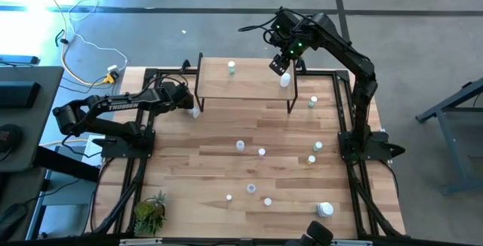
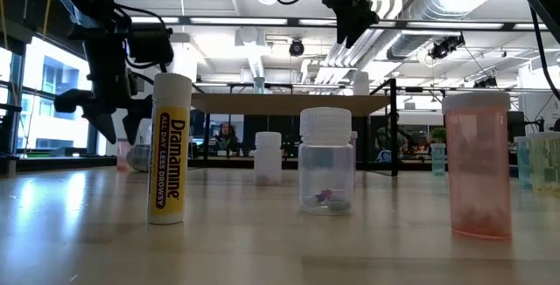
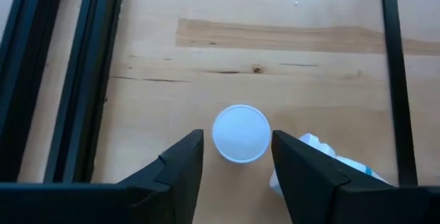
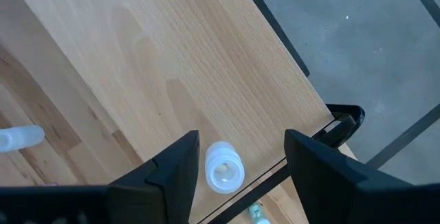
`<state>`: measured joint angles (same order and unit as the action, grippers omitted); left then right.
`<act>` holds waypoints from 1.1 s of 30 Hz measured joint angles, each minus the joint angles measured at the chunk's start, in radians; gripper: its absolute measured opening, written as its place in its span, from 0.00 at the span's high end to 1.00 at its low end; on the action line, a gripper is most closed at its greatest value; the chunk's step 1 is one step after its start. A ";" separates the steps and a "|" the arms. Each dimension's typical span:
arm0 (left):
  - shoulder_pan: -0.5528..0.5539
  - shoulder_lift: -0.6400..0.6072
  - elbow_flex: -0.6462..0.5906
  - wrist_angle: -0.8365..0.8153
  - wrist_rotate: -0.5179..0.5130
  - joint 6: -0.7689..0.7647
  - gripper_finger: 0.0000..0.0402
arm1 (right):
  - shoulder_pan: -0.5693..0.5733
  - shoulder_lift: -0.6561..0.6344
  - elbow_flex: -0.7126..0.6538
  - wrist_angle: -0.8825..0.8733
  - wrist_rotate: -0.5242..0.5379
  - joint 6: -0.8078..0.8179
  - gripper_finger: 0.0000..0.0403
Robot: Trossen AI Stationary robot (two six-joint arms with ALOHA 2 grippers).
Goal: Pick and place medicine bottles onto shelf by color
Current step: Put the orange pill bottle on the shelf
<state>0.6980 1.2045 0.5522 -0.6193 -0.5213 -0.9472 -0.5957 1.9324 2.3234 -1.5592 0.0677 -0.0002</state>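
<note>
Scattered bottles (image 1: 262, 152) on tabletop (image 1: 196, 170) before shelf (image 1: 245, 80). Left gripper (image 3: 237, 157), shelf's left end: jaws apart, straddling upright white-capped bottle (image 3: 240, 133). Right gripper (image 4: 240, 157), shelf's right end: jaws apart over white bottle (image 4: 223, 168).

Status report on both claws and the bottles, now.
Left claw open, straddling a white-capped bottle beside the shelf. Right claw open above a bottle on the shelf's right end. Nothing blocking.

In the high view the left end effector (image 1: 192, 109) hides what lies under it. The scattered medicine bottles (image 1: 262, 152) are small, but white caps can be made out. In the left wrist view a toppled bottle (image 3: 330, 165) sits partly behind a finger (image 3: 302, 176).
</note>
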 joint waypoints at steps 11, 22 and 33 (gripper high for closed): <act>0.032 0.000 0.000 0.000 0.009 0.017 0.69 | 0.000 0.000 0.000 0.000 0.000 0.000 0.49; 0.035 0.000 0.000 0.000 0.017 0.018 0.70 | 0.000 0.000 0.000 0.000 0.000 0.000 0.49; 0.035 0.000 0.000 0.000 0.024 0.018 0.70 | 0.000 0.000 0.000 0.000 0.000 0.000 0.49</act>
<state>0.7326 1.2045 0.5526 -0.6193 -0.4976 -0.9295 -0.5957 1.9327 2.3234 -1.5590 0.0677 -0.0006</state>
